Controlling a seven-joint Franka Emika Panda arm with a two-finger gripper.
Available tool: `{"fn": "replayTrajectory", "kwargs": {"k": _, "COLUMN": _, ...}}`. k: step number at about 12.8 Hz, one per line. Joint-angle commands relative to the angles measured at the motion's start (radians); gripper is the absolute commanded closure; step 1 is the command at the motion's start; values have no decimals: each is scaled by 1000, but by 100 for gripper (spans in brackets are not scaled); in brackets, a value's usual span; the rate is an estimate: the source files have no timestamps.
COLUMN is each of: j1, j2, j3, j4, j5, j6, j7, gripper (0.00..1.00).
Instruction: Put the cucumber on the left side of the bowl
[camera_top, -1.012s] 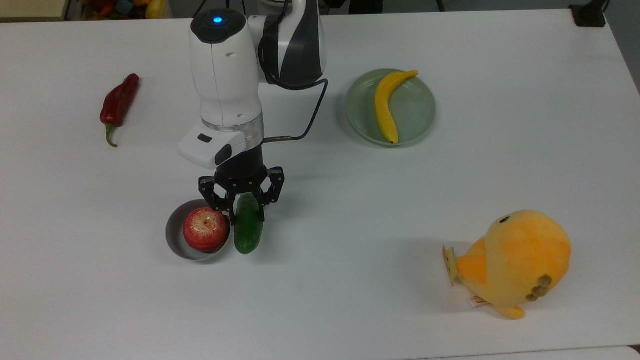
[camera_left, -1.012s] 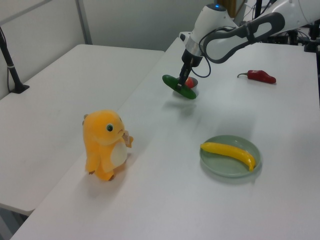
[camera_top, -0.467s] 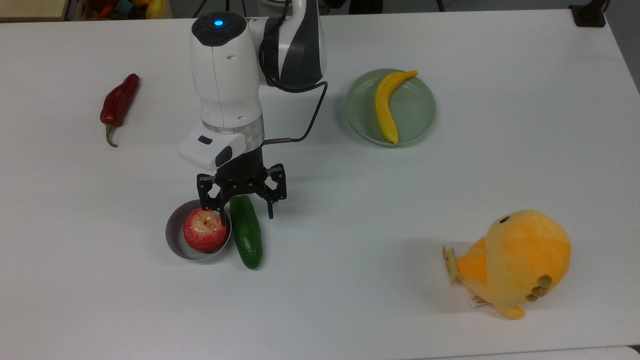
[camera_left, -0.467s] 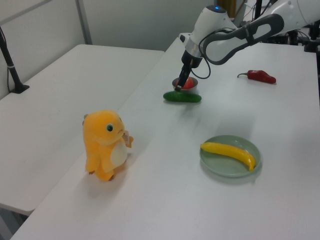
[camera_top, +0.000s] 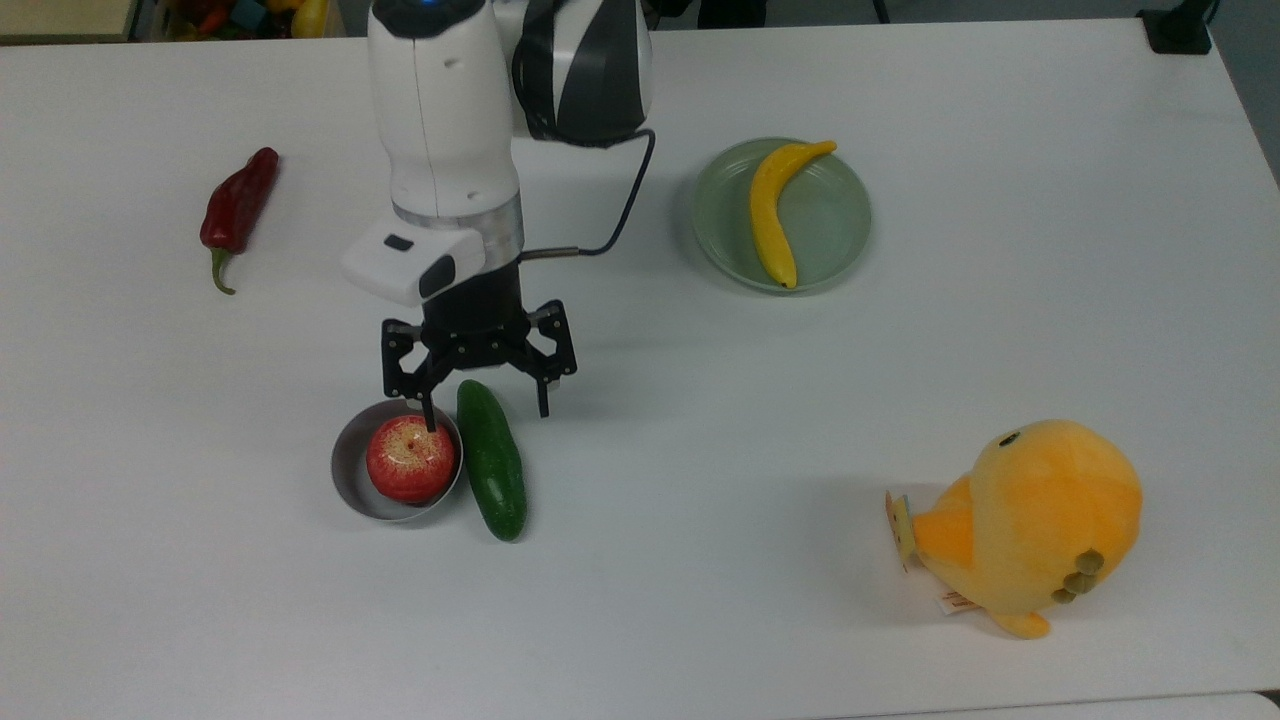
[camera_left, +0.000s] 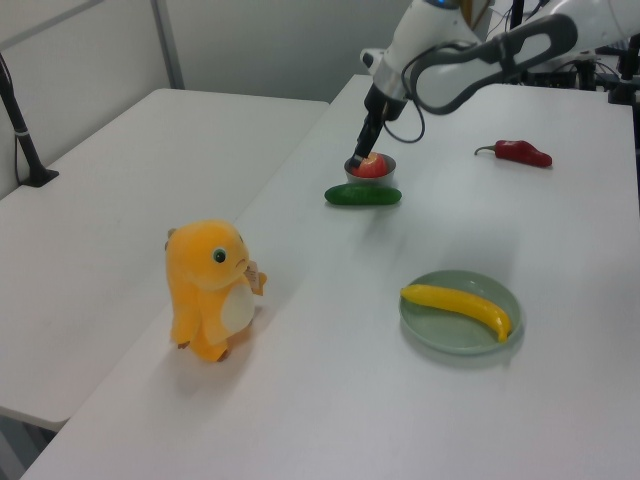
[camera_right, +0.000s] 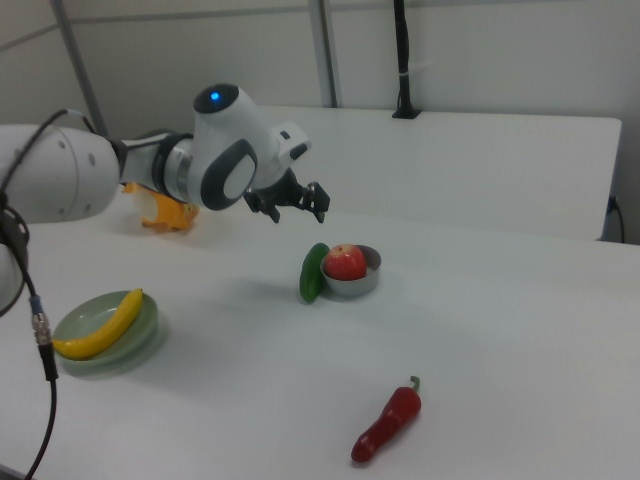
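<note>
The cucumber lay flat on the table, touching the bowl on the top view's right, no longer held as it had been a second earlier. The gripper had let go and risen above the bowl, jaws spread and empty. The placing looked done, with only the retreat left.

A broad matte white worktop is evenly lit, with soft shadows. A second white table is set beside it in the left view. Pale grey wall panels divided by slim metal posts are seen behind.
</note>
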Motion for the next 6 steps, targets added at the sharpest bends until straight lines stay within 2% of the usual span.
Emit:
{"fn": "replayTrajectory", "kwargs": {"k": 1, "j1": 0, "j2": -192, "j3": -7, "j4": -80, "j5": 1, "j6": -208, "j7": 12, "gripper": 0}}
{"fn": "replayTrajectory", "kwargs": {"k": 3, "j1": -14, "j2": -308, "j3": -16, "j4": -79, "j5": 3, "j6": -400, "j7": 14, "gripper": 0}}
{"fn": "replayTrajectory", "kwargs": {"k": 6, "j1": -44, "j2": -421, "j3": -18, "j4": -76, "j5": 6, "j6": -589, "j7": 15, "gripper": 0}}
